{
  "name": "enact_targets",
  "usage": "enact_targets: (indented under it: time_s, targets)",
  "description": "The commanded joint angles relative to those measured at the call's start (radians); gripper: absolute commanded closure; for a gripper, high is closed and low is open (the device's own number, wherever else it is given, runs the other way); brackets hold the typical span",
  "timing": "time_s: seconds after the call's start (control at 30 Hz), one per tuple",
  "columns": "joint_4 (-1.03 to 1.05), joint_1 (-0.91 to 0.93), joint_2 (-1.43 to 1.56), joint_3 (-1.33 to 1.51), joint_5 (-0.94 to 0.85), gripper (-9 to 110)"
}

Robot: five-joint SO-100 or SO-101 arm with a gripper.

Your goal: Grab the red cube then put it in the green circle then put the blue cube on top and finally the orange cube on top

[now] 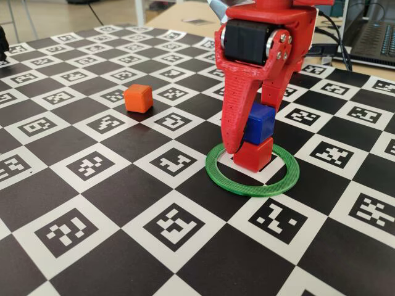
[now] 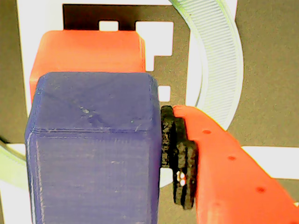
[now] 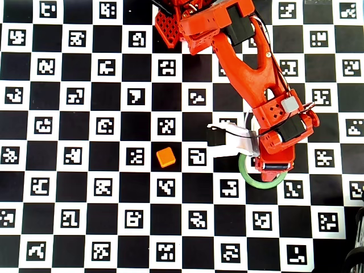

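Observation:
My red gripper (image 1: 250, 132) is shut on the blue cube (image 1: 260, 123). It holds the cube on top of the red cube (image 1: 254, 155), a little off to one side. The red cube stands inside the green circle (image 1: 271, 188). In the wrist view the blue cube (image 2: 93, 149) fills the lower left of the frame, and the black pad of the right finger (image 2: 174, 149) presses its side. The red cube (image 2: 88, 49) shows behind it and the green circle (image 2: 219, 70) curves past. The left finger is out of view there. The orange cube (image 1: 137, 98) lies alone to the left and also shows in the overhead view (image 3: 165, 157).
The table is a black-and-white checkerboard of printed markers (image 1: 176, 225). A laptop (image 1: 370, 37) and cables lie beyond the board's far right edge. In the overhead view the arm (image 3: 250, 74) covers both stacked cubes and part of the green circle (image 3: 250, 178).

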Motion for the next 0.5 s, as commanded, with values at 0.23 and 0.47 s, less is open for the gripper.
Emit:
enact_targets:
  time_s: [0.23,0.47]
  targets:
    - [0.043,-0.005,0.1,-0.028,0.008,59]
    - [0.138,-0.015,0.173,-0.095,0.006,57]
